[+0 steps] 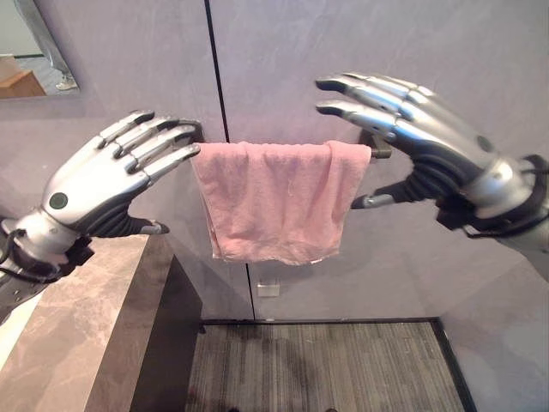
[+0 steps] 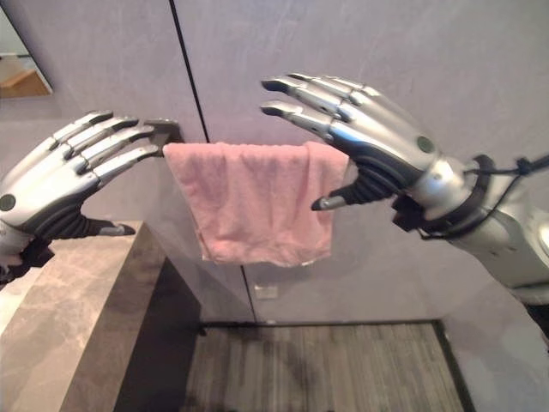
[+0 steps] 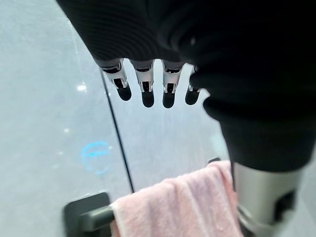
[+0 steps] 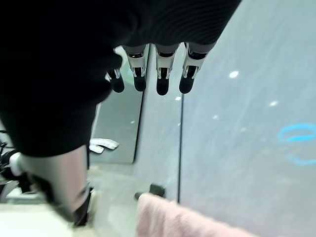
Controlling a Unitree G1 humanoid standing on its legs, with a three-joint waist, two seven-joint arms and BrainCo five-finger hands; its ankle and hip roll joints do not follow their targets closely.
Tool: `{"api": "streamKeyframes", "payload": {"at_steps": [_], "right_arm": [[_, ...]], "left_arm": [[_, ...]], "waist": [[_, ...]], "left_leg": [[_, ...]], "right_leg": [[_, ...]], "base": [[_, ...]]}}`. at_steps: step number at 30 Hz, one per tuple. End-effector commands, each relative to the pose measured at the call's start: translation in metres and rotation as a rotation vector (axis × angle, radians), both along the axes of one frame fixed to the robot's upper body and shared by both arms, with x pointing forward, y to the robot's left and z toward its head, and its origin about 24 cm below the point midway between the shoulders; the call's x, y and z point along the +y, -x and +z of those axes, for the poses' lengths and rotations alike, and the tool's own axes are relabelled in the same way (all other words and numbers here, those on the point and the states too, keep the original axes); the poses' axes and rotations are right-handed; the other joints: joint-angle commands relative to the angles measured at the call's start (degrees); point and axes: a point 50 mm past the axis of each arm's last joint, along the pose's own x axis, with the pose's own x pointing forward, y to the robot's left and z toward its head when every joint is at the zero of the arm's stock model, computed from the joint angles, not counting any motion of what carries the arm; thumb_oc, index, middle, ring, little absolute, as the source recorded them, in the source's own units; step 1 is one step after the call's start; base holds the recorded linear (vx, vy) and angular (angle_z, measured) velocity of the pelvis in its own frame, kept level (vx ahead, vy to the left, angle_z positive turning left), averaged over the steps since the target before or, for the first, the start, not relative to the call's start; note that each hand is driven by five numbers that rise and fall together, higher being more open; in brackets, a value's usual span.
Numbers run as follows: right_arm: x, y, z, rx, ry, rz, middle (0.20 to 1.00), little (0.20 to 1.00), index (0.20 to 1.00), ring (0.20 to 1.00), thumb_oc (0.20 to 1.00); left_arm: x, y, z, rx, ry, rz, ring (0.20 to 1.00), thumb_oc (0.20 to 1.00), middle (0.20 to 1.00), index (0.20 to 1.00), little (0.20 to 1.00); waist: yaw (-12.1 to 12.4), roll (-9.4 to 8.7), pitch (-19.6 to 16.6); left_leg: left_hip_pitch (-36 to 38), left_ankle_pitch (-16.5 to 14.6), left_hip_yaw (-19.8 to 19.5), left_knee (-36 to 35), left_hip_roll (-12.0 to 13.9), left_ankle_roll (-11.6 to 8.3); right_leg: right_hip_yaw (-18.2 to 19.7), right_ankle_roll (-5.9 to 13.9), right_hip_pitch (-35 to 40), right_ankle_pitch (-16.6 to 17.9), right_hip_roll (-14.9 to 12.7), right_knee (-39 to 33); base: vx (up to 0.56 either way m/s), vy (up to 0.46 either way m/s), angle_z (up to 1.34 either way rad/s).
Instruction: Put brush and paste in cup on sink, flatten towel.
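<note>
The pink towel [image 1: 279,199] hangs over a wall rail [image 3: 91,217], its top edge running crosswise between my two hands. My left hand [image 1: 103,184] has its spread, straight fingertips just beside the towel's left corner, holding nothing. My right hand [image 1: 412,129], equally spread and empty, hovers above the right corner. I judge both about equally near.

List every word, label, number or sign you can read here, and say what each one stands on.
None can be read.
The pink towel on its rail bears no print.
The grey wall carries a small pale plate with no legible marking.
A blue ring shows faintly on the wall, too blurred to read.
</note>
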Motion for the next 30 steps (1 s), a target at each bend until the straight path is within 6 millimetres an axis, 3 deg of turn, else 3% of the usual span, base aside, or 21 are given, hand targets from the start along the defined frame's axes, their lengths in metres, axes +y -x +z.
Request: {"api": "streamKeyframes", "payload": {"at_steps": [1,7,14,25,30], "right_arm": [[0.014,-0.003,0.025,-0.083,-0.02,0.038,1.0,1.0,1.0,1.0,1.0],[0.038,-0.021,0.029,-0.136,0.075,0.005,1.0,1.0,1.0,1.0,1.0],[0.048,-0.03,0.041,-0.251,0.068,-0.061,1.0,1.0,1.0,1.0,1.0],[0.051,-0.058,0.038,-0.261,0.098,-0.19,1.0,1.0,1.0,1.0,1.0],[0.052,-0.06,0.031,-0.229,0.1,-0.184,1.0,1.0,1.0,1.0,1.0]], "left_arm": [[0.0,-0.005,0.026,-0.071,0.015,-0.006,1.0,1.0,1.0,1.0,1.0],[-0.008,-0.028,0.026,-0.036,-0.025,0.005,1.0,1.0,1.0,1.0,1.0],[-0.02,-0.045,0.038,-0.101,0.03,-0.011,1.0,1.0,1.0,1.0,1.0],[-0.033,-0.066,0.046,-0.143,0.125,-0.019,1.0,1.0,1.0,1.0,1.0],[-0.036,-0.069,0.044,-0.135,0.137,-0.023,1.0,1.0,1.0,1.0,1.0]], "waist": [[0.3,-1.89,0.1],[-0.1,-2.48,1.5],[0.3,-3.15,4.3],[0.4,-4.1,6.0],[0.0,-3.88,6.3]], "left_leg": [[-0.1,1.1,2.7,0.1,-1.7,0.08],[-2.3,1.7,2.8,0.1,-1.6,0.12],[-5.5,2.6,2.8,0.1,-1.5,0.42],[-7.8,2.9,3.7,0.1,-1.7,1.07],[-7.3,2.5,4.1,0.1,-1.9,1.36]], "right_leg": [[2.3,4.2,2.5,-0.6,-2.1,-0.1],[2.8,4.34,0.4,0.0,-2.1,-0.1],[3.8,4.45,-3.2,1.1,-2.1,-0.1],[5.9,4.55,-6.9,2.1,-2.5,-0.1],[6.5,4.48,-6.8,2.0,-2.6,-0.1]], "base": [[0.0,0.0,0.0],[-0.02,0.014,0.0],[-0.06,0.027,-0.01],[0.0,0.03,-0.07],[0.04,0.021,-0.03]]}}
